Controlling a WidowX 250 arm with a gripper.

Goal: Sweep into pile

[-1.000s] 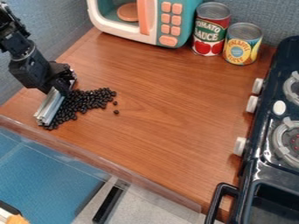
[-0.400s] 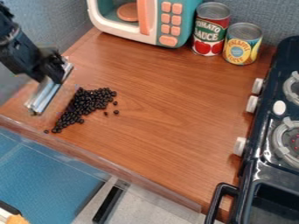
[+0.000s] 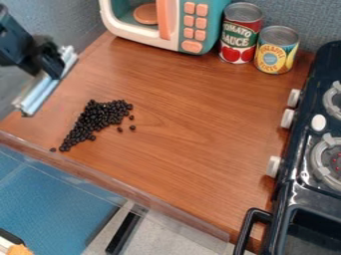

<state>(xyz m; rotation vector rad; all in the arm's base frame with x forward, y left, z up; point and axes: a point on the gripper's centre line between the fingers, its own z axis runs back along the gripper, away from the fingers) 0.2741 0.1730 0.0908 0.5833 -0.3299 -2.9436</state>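
Note:
At the upper left, the black gripper [image 3: 51, 65] is shut on a grey sweeper bar [image 3: 44, 85], which slants over the table's left edge. To the right of the bar, and apart from it, black beans [image 3: 100, 115] lie in a roughly triangular heap that narrows toward the front left. A few beans are loose: one [image 3: 53, 149] at the heap's lower tip and several at its right side, among them one [image 3: 132, 127].
A toy microwave [image 3: 190, 25] stands at the back, with a tomato can [image 3: 240, 33] and a pineapple can [image 3: 275, 50] beside it. The black stove [image 3: 293, 187] runs along the right side. A clear rail [image 3: 120, 183] lines the wooden table's [image 3: 193, 124] front edge.
The gripper and bar have moved up and left, away from the beans they were against. The bean heap's left side is now uncovered, and a bean shows loose below the heap's right part.

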